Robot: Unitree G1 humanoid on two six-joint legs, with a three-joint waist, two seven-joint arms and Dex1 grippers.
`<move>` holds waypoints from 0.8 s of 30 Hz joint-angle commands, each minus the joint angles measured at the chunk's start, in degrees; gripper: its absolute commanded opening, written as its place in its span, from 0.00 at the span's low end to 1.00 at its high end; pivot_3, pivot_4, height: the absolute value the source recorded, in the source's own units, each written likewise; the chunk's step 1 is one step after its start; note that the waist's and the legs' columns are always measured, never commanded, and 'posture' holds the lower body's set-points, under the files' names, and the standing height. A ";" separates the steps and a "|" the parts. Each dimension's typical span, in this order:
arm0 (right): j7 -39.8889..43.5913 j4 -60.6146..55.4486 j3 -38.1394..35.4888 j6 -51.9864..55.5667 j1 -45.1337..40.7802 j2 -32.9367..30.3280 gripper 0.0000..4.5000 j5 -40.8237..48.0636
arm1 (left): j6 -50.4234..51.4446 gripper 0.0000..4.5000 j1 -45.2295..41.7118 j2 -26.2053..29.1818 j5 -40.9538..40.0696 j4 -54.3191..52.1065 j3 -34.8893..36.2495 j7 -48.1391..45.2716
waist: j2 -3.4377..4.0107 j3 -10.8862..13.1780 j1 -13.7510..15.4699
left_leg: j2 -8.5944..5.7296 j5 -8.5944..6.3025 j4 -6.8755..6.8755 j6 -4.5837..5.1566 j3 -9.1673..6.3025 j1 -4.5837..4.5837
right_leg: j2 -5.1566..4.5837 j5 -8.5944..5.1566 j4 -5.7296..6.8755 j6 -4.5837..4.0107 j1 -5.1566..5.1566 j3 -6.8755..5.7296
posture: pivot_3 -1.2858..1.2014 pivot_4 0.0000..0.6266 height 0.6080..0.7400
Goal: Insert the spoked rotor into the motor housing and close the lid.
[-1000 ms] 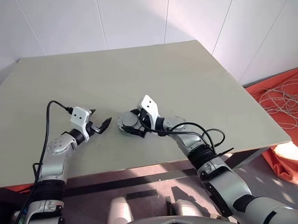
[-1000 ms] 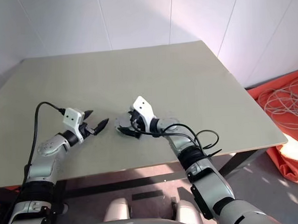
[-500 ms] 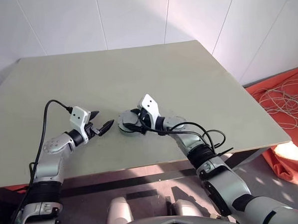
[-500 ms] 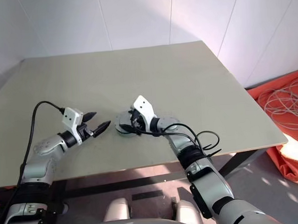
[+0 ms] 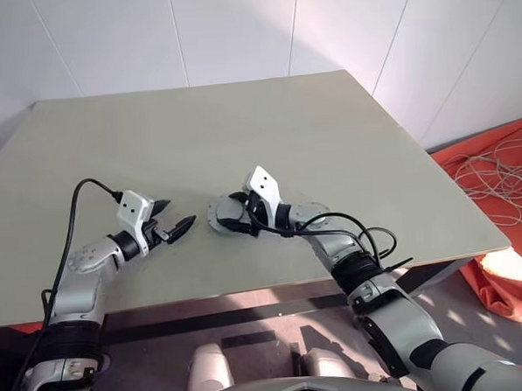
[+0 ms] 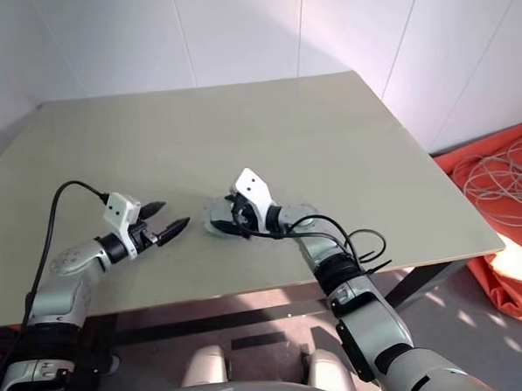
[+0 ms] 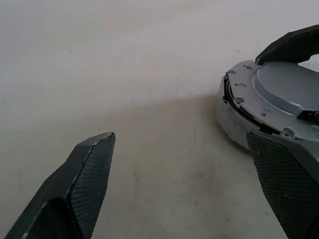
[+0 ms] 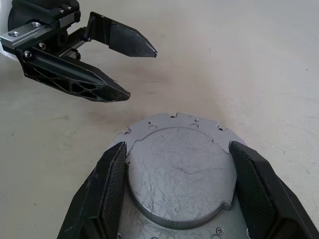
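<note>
The lid point(image 8: 182, 172) – stiff, flat, smooth metal, best gripped at its rim – is seen seated on the motor housing point(image 7: 234, 119) between the right hand's point(image 8: 174, 184) parted fingers, the left hand point(image 6: 158, 229) spread empty just beside it.

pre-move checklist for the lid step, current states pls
1. Lid on the housing: ok.
2. Lid seated flush: not ok, a dark gap shows at its edge in the left wrist view.
3. Right gripper around the lid: ok, a finger on each side; contact cannot tell.
4. Left gripper open and apart from the lid: ok.
5. Rotor inside: cannot tell, lid hides it.
6. Housing flat on the table: ok.
</note>
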 commanded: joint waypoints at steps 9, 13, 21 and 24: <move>-1.58 0.33 -0.66 -2.13 -2.46 -0.34 0.70 -2.04 | -2.77 1.00 0.49 -0.01 -0.61 0.11 1.01 -0.42 | 0.00 0.00 -0.03 | 0.01 0.00 0.00 0.01 0.00 0.01 | 0.00 0.00 0.01 0.00 0.00 0.00 | 0.52 0.00 1.00; -2.60 0.43 -1.24 -2.44 -3.30 -0.24 0.70 -2.23 | -2.41 1.00 0.29 -0.51 -0.59 -0.36 0.69 -0.04 | 0.00 0.00 0.01 | 0.00 -0.01 0.00 0.01 0.00 0.00 | 0.00 0.00 0.01 0.00 0.00 0.00 | 0.52 0.00 1.00; -0.88 1.02 -0.48 -2.03 -1.87 -0.86 0.70 -2.43 | -1.66 1.00 -0.07 -0.39 -0.48 -1.48 0.58 0.78 | 0.00 0.00 0.01 | 0.00 -0.01 0.00 0.01 0.00 -0.01 | 0.00 0.00 0.01 0.00 0.00 0.00 | 0.52 0.00 1.00; -0.83 1.84 -0.51 -1.82 -1.40 -1.01 0.70 -2.57 | -1.37 1.00 -0.13 -0.22 -0.52 -1.90 0.64 1.06 | 0.00 0.00 0.03 | 0.00 -0.01 0.01 0.01 0.00 0.00 | 0.00 0.00 0.01 0.00 0.02 0.00 | 0.52 0.00 1.00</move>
